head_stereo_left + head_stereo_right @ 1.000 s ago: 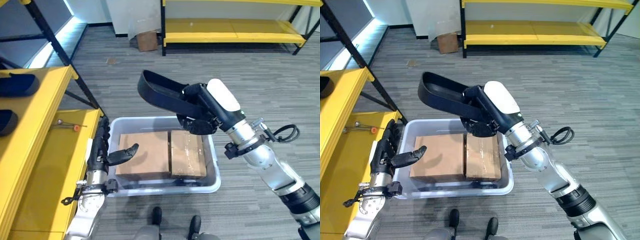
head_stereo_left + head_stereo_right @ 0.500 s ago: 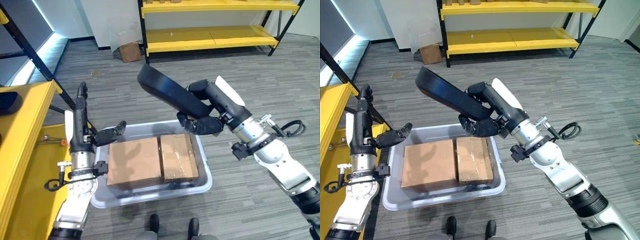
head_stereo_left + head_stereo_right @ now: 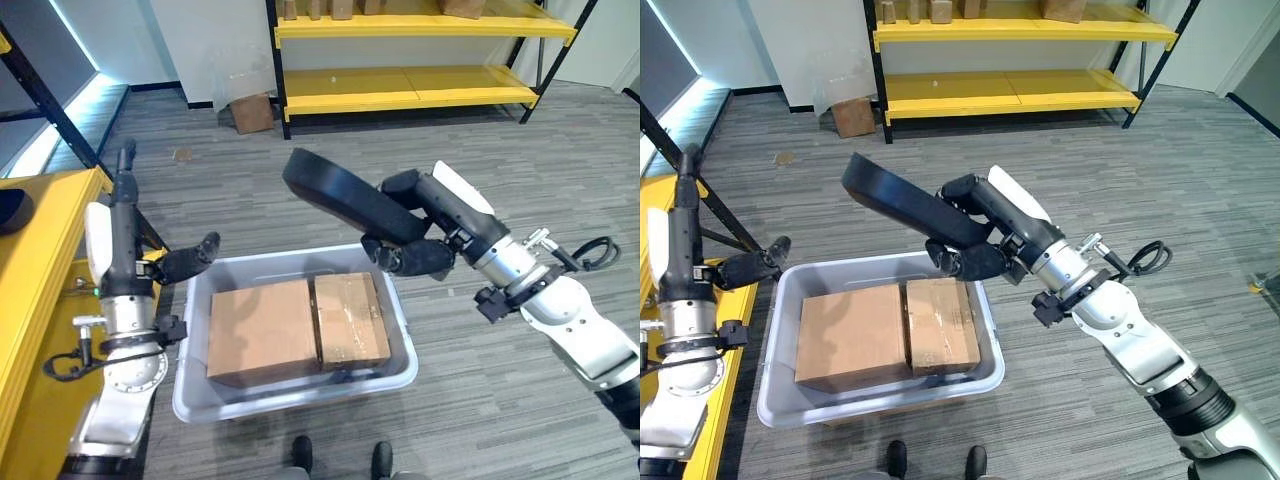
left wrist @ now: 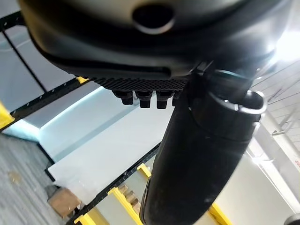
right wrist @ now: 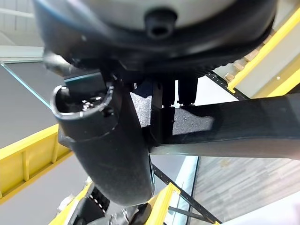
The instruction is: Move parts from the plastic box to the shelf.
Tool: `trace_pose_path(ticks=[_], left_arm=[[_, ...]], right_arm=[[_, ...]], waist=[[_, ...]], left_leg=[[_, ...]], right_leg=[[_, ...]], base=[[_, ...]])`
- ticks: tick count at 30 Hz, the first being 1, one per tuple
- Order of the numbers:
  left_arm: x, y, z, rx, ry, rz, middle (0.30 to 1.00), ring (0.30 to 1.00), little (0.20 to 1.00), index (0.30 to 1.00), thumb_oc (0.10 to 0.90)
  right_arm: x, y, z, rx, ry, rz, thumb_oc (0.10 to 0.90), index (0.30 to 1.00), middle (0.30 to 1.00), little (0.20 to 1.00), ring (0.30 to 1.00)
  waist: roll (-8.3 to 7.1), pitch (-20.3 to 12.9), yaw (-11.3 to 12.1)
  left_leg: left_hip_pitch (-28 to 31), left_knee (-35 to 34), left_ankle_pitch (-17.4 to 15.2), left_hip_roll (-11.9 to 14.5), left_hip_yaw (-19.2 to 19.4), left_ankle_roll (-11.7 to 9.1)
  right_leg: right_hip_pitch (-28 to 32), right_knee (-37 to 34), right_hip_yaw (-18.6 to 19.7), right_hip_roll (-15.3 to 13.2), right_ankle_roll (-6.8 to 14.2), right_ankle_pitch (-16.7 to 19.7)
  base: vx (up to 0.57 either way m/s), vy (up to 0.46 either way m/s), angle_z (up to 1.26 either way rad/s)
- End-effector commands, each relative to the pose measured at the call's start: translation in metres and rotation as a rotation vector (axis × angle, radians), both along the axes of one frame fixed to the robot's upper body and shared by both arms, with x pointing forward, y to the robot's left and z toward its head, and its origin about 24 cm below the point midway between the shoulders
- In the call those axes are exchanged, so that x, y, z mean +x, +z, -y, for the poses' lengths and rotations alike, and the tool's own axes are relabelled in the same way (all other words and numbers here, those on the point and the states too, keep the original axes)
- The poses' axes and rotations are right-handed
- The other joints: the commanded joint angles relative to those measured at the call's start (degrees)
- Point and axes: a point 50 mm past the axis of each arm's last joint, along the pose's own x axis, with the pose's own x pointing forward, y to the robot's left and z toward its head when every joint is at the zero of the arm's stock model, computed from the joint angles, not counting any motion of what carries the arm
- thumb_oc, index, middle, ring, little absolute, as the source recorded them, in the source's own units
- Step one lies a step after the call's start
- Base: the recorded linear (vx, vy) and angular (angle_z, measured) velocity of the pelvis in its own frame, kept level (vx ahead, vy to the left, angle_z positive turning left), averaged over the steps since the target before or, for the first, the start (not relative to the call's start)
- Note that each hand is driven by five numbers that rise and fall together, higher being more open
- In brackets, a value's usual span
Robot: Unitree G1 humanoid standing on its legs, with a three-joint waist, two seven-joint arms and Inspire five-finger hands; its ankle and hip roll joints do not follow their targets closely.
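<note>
My right hand (image 3: 418, 252) is shut on a long black curved part (image 3: 340, 195), held tilted in the air above the far edge of the grey plastic box (image 3: 190, 400). In the right wrist view the part (image 5: 234, 126) lies clamped between thumb and fingers. Two brown cardboard boxes (image 3: 262, 330) (image 3: 352, 320) lie side by side in the plastic box. My left hand (image 3: 125, 235) stands open at the box's left side, fingers pointing up, thumb (image 3: 190, 262) spread toward the box. The yellow shelf (image 3: 45, 250) is just left of it, with another black part (image 3: 12, 210) on it.
A second yellow rack (image 3: 410, 85) stands at the far wall with small items on its upper level. A cardboard box (image 3: 252, 112) sits on the floor beside it. Grey carpet lies open to the right of the plastic box.
The camera has tilted up, showing more of the far rack. My left hand rose from the box's left rim to point upward. The right hand keeps hold of the black part above the box.
</note>
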Motion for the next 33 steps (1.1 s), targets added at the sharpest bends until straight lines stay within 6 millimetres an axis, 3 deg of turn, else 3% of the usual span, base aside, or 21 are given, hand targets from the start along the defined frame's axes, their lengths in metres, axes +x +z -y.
trace_pose_path(ticks=[1,23,33], left_arm=[[-0.001,0.036,0.002,0.147,-0.049,0.168,1.0,1.0,1.0,1.0,0.9],[0.021,0.056,0.032,0.241,-0.285,0.14,1.0,1.0,1.0,1.0,0.9],[0.029,0.055,0.045,0.308,-0.371,0.074,1.0,1.0,1.0,1.0,0.9]], right_arm=[[-0.005,0.028,-0.008,0.114,0.089,0.13,0.4,0.3,0.3,0.3,0.3],[-0.002,0.018,-0.022,0.104,0.156,0.073,0.4,0.3,0.3,0.3,0.3],[-0.001,0.016,-0.025,0.102,0.173,0.057,0.4,0.3,0.3,0.3,0.3]], waist=[[-0.76,-9.12,0.06],[-0.18,-9.38,-1.98],[-0.04,-9.33,-2.72]], left_leg=[[3.06,-0.46,-3.52,3.49,0.43,-2.06],[4.16,-0.46,-4.14,3.2,1.3,-1.91],[4.26,-0.46,-4.17,3.35,1.7,-1.98]], right_leg=[[-0.04,0.23,1.45,-4.2,6.08,0.25],[0.47,0.32,2.31,-4.56,6.15,0.21],[0.37,0.22,2.64,-4.52,6.21,0.31]], base=[[0.0,0.0,0.0],[0.0,0.0,0.0],[0.0,0.0,-0.01]])
